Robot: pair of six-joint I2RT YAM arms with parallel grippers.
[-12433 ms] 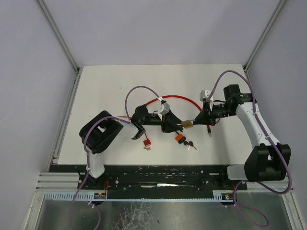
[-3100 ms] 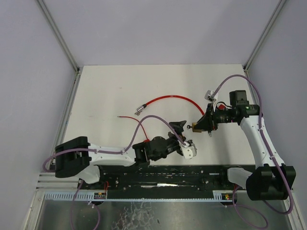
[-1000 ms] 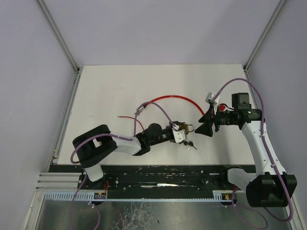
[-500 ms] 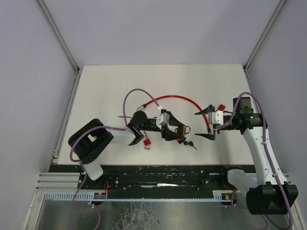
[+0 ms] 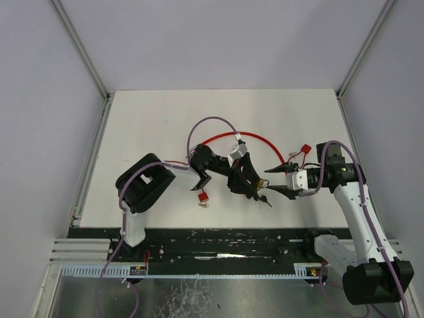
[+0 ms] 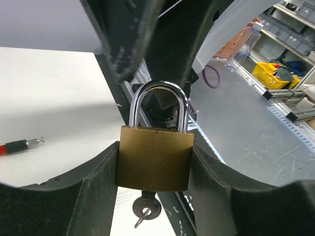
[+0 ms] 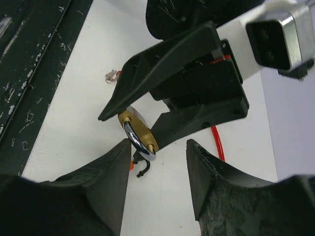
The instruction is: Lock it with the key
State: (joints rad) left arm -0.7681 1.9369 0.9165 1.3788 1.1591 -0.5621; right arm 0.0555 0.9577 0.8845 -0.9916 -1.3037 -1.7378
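Note:
A brass padlock (image 6: 155, 157) sits upright between the fingers of my left gripper (image 6: 155, 147), which is shut on its body. Both legs of its silver shackle (image 6: 158, 101) reach down to the body. A key (image 6: 146, 209) shows below the padlock, on the table, with a ring through it. Seen from above, the left gripper (image 5: 254, 181) holds the padlock (image 5: 262, 184) over the table's front middle, and the key bunch (image 5: 264, 199) lies on the table below. My right gripper (image 7: 157, 160) is open around the shackle (image 7: 139, 143), its left finger almost touching it. In the top view it (image 5: 278, 181) faces the padlock from the right.
A red cable (image 5: 232, 134) arcs across the table behind both grippers, one metal end (image 6: 34, 142) lying on the white table. A small red and white tag (image 5: 203, 197) lies near the left arm, a red tag (image 5: 306, 148) beside the right wrist. The black front rail (image 5: 218, 242) runs below.
The right gripper has moved left onto the padlock's shackle and its jaws have widened. The left gripper has shifted slightly right, still gripping the padlock.

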